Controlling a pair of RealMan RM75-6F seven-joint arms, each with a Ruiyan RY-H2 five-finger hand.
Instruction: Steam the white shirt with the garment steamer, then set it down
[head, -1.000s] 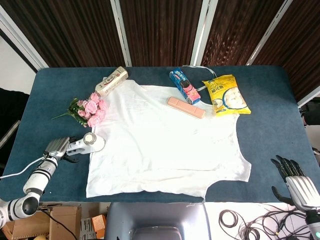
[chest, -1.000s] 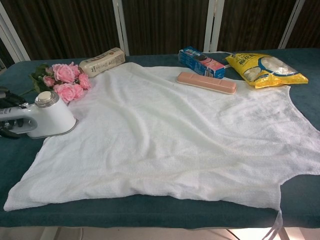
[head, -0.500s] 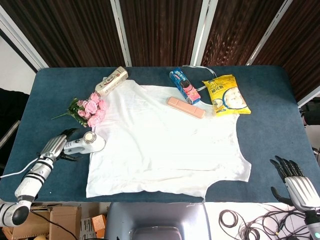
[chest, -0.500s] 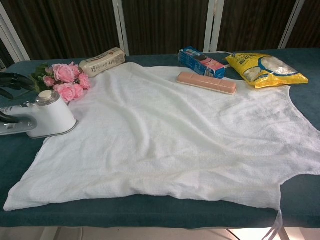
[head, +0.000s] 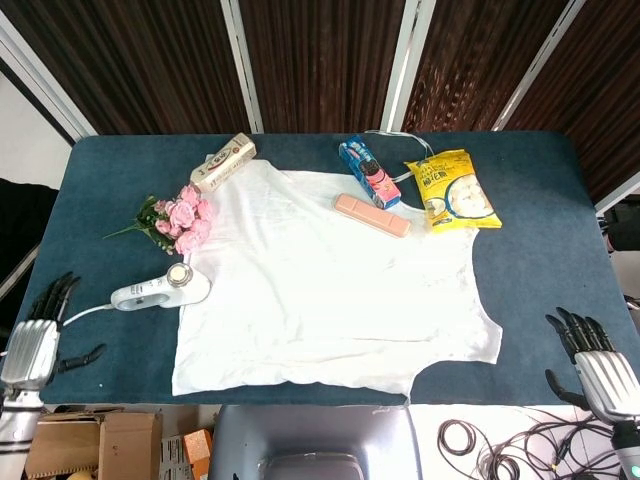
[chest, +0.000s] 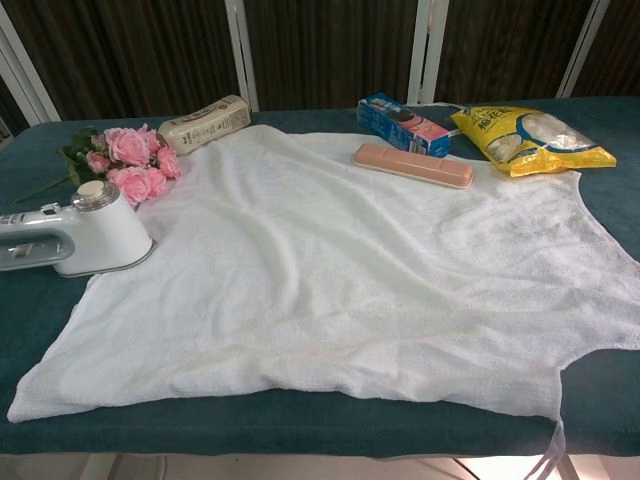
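Observation:
The white shirt (head: 330, 280) (chest: 350, 270) lies spread flat over the middle of the blue table. The white garment steamer (head: 160, 290) (chest: 75, 240) rests on its flat plate at the shirt's left edge, nothing holding it, its cord trailing left. My left hand (head: 35, 340) hovers over the table's front left corner with fingers spread, well clear of the steamer. At the front right corner my right hand (head: 595, 365) is also over the table, fingers apart and empty. Neither hand shows in the chest view.
Pink flowers (head: 178, 220) (chest: 125, 160) lie just behind the steamer. A beige carton (head: 223, 162), a blue box (head: 368, 172), a pink case (head: 371, 215) on the shirt's collar edge and a yellow snack bag (head: 452, 190) line the back.
My left hand let go of the steamer handle and drew back left and up off the table. The steamer stays lying where it was. The right hand barely moved.

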